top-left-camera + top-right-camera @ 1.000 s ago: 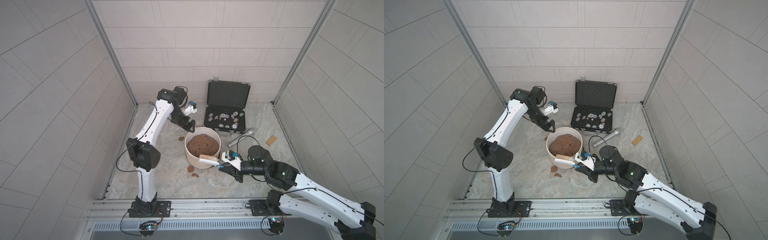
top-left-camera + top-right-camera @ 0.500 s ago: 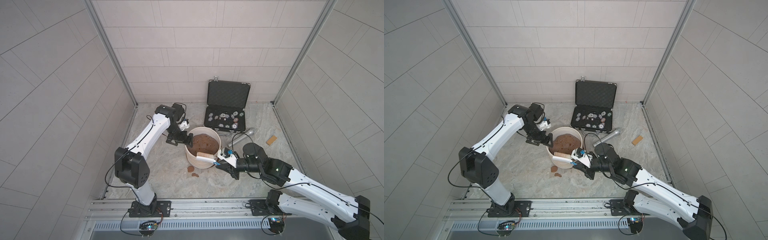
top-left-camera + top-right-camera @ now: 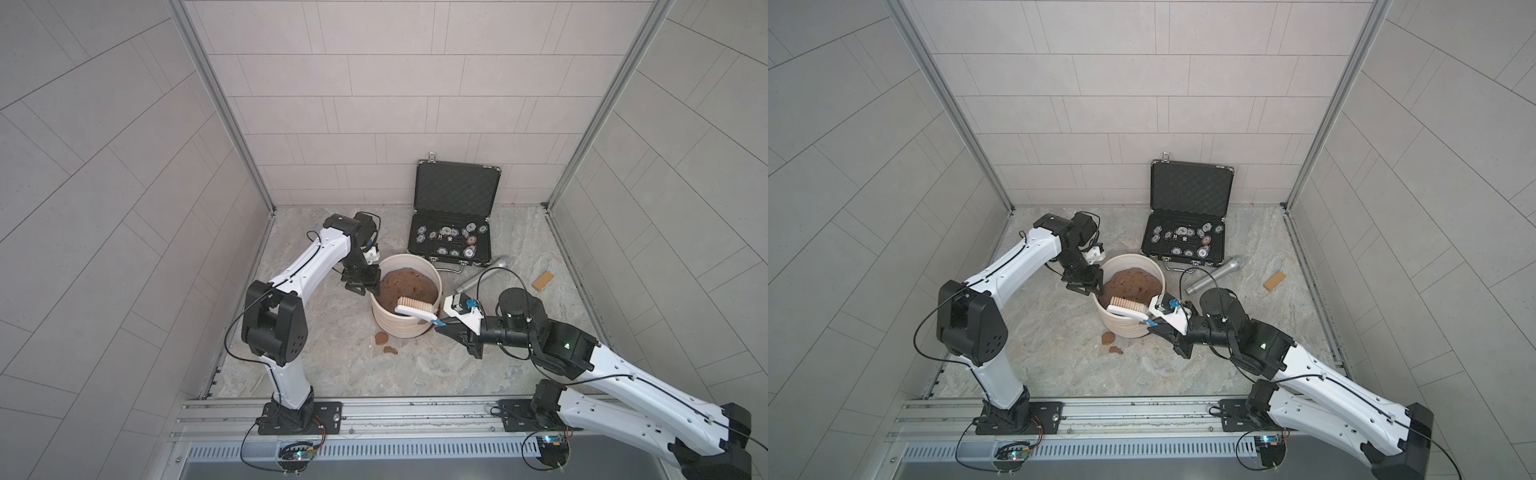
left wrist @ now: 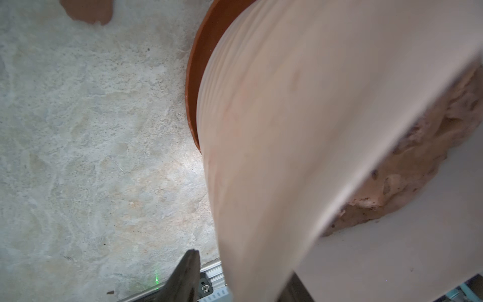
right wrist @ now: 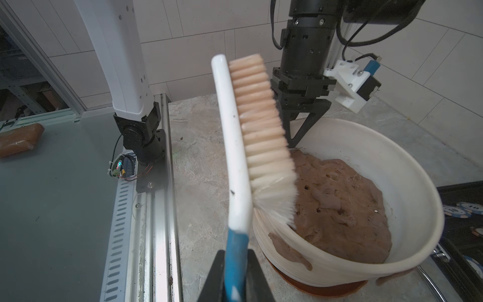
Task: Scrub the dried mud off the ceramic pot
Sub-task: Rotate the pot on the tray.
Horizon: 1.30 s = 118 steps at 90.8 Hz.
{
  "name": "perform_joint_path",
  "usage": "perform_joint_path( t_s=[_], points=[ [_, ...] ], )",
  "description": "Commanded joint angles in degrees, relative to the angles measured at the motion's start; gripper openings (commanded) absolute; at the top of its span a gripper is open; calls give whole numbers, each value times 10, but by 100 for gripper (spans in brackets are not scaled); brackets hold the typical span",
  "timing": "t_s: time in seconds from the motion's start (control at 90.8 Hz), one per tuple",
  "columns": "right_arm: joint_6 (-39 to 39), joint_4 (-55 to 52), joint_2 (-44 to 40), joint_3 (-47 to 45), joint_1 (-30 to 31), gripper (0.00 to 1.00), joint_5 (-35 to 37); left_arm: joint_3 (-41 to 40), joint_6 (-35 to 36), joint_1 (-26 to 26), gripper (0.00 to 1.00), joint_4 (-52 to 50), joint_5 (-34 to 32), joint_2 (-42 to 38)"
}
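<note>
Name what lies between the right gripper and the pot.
A scrubbing brush: the right gripper clamps its blue handle and its bristles meet the rim of the pot. The right wrist view shows this best.

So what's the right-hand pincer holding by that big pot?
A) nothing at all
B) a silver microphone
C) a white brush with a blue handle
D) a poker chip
C: the right pincer is shut on the blue handle of the brush, whose bristles sit at the rim of the pot.
</note>
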Motion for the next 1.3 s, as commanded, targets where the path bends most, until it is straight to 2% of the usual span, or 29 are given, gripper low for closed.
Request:
perform_joint_path(
  t_s=[0.0,0.242,0.484,0.649,0.837,0.969,1.134,1.233,1.288],
  points=[
    [-4,12,-8,-3,0,0,13,34,12,-2,38,-5,-32,19],
    [-14,0,-31,-10,0,0,44,119,44,-9,14,-14,-52,56],
    [-11,-2,-79,-29,0,0,74,185,95,-34,0,-35,-74,106],
    [-12,-11,-79,-32,0,0,61,251,200,-48,0,-40,-80,149],
    [-26,-30,-53,-15,0,0,-4,376,327,-49,0,-92,-27,211],
    [-28,-31,-47,-11,0,0,-17,463,410,-51,0,-132,10,252],
    [-26,-30,-51,-12,0,0,-11,477,528,-67,0,-149,48,265],
    [-23,-32,-58,-14,0,0,-8,484,558,-70,0,-153,81,265],
    [-20,-32,-62,-16,0,0,-5,486,557,-72,10,-139,78,265]
  ],
)
